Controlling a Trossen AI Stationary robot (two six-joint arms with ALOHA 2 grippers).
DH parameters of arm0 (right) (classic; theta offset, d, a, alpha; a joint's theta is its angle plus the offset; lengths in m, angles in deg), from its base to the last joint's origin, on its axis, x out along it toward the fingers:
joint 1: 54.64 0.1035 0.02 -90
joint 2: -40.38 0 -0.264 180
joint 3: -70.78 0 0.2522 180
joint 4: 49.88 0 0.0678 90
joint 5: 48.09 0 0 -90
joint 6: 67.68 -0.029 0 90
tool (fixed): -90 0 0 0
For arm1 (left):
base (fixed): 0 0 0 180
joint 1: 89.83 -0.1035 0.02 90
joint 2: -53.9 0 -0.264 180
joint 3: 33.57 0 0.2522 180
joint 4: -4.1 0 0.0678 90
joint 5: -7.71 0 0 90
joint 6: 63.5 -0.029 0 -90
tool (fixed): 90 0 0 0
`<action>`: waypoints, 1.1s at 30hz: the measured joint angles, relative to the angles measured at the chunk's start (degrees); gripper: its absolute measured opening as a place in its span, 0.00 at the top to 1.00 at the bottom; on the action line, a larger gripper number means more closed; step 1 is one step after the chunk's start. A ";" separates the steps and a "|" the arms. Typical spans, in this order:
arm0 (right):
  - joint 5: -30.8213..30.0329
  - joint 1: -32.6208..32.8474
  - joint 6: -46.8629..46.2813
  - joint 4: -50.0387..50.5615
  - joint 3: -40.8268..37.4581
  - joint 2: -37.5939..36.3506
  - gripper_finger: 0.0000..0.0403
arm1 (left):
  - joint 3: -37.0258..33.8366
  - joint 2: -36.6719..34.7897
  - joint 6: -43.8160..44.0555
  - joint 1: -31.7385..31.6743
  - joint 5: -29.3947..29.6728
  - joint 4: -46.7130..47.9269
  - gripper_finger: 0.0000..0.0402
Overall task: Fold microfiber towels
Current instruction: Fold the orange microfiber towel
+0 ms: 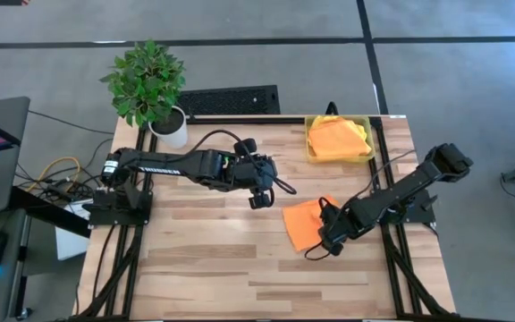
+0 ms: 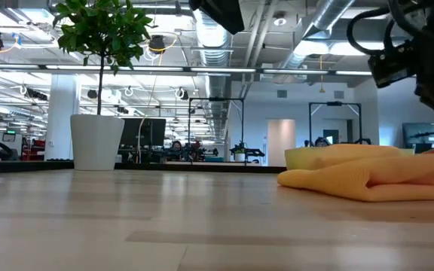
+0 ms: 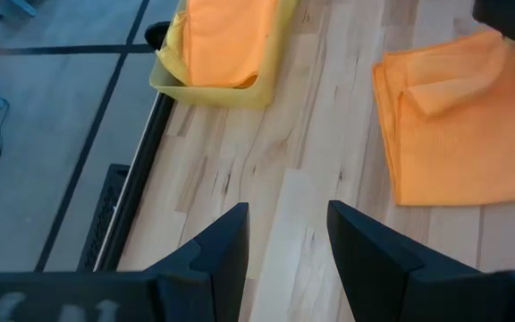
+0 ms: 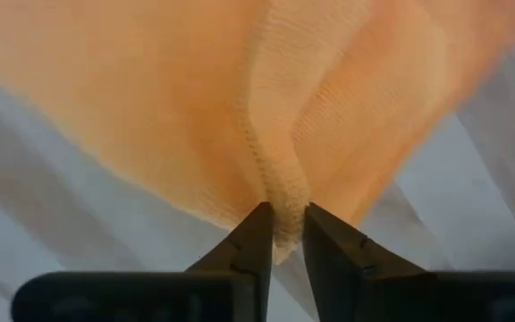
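Observation:
An orange towel lies partly folded on the table right of centre; it also shows in the low view and the left wrist view. My right gripper is at the towel's near right part, shut on its edge. My left gripper hangs open and empty above bare wood left of the towel. Another orange towel lies in the bin. No pink towel shows. My right gripper pinches a hemmed edge of the orange towel between its two fingertips. The cloth bunches into a ridge running away from the fingers. The arm slants down from the table's right side. The rest of the towel lies on the table.
A translucent yellow bin stands at the far right of the table. A potted plant stands at the far left corner. Bare wood lies across the near half and the left of the table.

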 joint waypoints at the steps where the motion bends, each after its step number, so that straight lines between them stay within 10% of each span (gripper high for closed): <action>1: 0.10 0.00 -2.21 1.38 0.00 0.00 0.79 | 0.00 0.00 0.02 0.00 0.00 0.08 0.64; 19: 5.94 -1.40 -4.32 3.84 -0.02 0.00 0.78 | -0.02 0.00 0.37 0.00 -0.13 1.20 0.64; 33: 9.06 -5.55 -2.14 7.56 5.18 0.00 0.51 | -0.01 0.02 0.46 0.01 -0.11 1.22 0.64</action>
